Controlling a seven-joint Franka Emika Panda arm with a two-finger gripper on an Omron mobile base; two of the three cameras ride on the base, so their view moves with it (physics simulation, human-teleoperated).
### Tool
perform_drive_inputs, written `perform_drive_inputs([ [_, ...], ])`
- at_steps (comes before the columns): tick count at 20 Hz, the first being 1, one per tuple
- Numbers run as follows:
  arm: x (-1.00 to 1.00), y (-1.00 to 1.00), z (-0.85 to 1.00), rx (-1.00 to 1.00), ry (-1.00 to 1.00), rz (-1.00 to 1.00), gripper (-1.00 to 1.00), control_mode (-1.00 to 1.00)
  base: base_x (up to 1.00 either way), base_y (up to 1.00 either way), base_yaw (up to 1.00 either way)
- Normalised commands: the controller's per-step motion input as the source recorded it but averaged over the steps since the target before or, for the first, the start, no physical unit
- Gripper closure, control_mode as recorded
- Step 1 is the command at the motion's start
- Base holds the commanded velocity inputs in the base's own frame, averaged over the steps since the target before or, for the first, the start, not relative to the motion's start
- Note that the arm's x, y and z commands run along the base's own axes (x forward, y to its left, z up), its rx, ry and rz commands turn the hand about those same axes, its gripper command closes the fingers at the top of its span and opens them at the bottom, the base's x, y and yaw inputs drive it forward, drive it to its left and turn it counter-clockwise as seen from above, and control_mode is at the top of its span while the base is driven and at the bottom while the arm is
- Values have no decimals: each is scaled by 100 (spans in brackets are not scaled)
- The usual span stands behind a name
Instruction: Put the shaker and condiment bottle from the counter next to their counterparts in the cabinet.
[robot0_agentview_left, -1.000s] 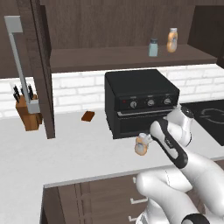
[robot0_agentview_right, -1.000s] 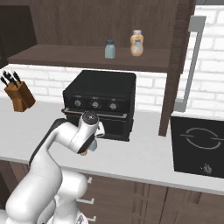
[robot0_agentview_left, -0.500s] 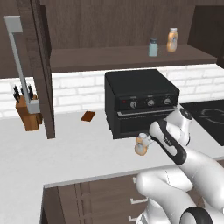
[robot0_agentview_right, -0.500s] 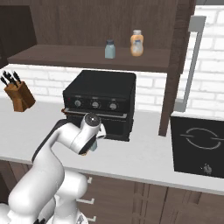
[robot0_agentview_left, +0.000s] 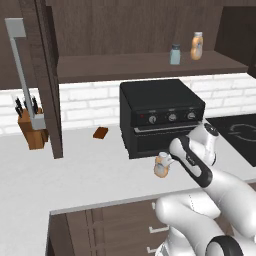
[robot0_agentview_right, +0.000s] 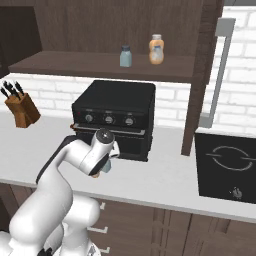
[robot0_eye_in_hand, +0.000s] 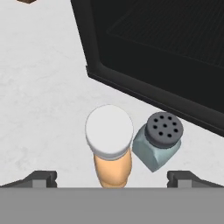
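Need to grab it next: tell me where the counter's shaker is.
In the hand view, the shaker stands on the counter touching the condiment bottle, just in front of the black oven.

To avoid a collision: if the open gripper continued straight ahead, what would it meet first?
Probably the condiment bottle, its white cap nearest between the gripper fingers; the shaker stands close beside it. Depth is uncertain.

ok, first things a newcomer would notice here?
The open gripper hovering over the condiment bottle and shaker, side by side on the counter before the black oven. Then their counterparts on the cabinet shelf above.
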Motion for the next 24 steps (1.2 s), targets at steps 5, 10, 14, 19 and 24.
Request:
perform_drive_inputs([
  [5,1,1,-5,0,0,0,-100,-100,0,0,0],
  [10,9,3,-15,0,0,0,-100,-100,0,0,0],
  [14,3,7,-22,0,0,0,-100,-100,0,0,0],
  [19,0,1,-19,0,0,0,-100,-100,0,0,0],
  [24,0,3,-19,0,0,0,-100,-100,0,0,0],
])
